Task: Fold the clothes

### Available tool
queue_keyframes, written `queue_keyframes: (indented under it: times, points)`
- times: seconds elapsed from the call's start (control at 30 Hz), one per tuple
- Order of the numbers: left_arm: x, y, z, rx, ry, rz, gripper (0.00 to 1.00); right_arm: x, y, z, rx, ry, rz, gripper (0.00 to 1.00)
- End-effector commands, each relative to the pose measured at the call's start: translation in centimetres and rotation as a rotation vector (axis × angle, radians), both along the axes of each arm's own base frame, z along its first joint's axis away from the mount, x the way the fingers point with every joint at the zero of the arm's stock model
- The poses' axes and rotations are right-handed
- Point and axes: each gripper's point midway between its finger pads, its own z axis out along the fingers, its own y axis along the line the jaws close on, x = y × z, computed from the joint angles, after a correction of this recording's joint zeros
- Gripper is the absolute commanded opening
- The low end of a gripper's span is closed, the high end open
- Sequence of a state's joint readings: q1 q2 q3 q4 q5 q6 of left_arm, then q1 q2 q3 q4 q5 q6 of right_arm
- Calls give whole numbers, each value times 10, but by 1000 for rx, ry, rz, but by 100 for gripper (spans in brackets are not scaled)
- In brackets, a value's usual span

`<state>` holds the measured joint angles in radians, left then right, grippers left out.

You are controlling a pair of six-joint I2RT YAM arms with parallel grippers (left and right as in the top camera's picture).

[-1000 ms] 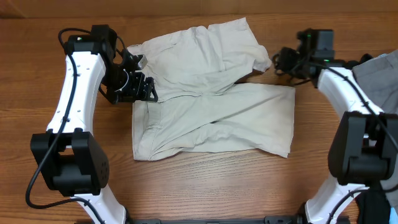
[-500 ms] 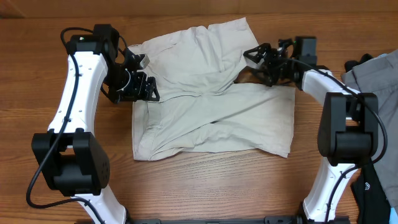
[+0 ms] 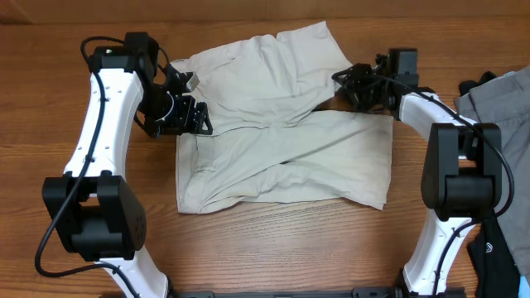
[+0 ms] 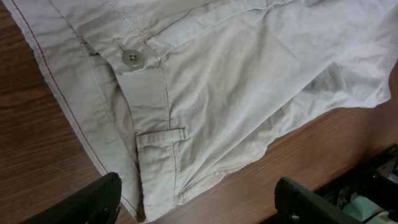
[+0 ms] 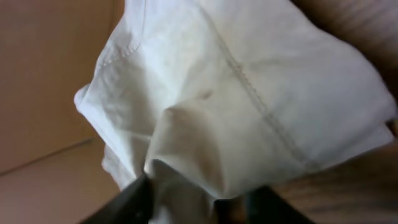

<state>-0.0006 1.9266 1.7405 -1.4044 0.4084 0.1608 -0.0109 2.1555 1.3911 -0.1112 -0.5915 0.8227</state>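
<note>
The beige shorts (image 3: 281, 141) lie spread on the wooden table, waistband to the left and both legs to the right, the upper leg angled toward the far side. My left gripper (image 3: 186, 116) is open just above the waistband's left edge. In the left wrist view its fingers (image 4: 199, 208) straddle the waistband corner near a button (image 4: 131, 58) and a belt loop. My right gripper (image 3: 344, 83) is at the hem of the upper leg. In the right wrist view the shorts' fabric (image 5: 249, 93) bunches up between its fingers (image 5: 199, 199).
A grey garment (image 3: 497, 103) lies at the table's right edge beside the right arm. Bare wood (image 3: 265, 240) runs in front of the shorts. A dark shadowed gap (image 3: 325, 101) shows between the two legs.
My right gripper swung left from the table's right side to the upper leg's hem, arrived open, and is now closing on the fabric. The left arm has stayed still.
</note>
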Motion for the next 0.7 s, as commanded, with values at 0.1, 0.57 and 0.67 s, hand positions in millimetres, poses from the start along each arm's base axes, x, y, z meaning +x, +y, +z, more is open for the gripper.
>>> queue_keyframes:
  times: [0.1, 0.57, 0.67]
  points:
    - [-5, -5, -1, -12, 13, -25, 82, 13, -37, 17, -180, -199, 86, 21]
    - [-1, -5, -1, -12, -3, -24, 82, -20, -96, 49, -308, -188, 117, 82]
    - [1, -5, -1, -12, -11, -25, 82, -22, -84, 27, -243, -100, 90, 86]
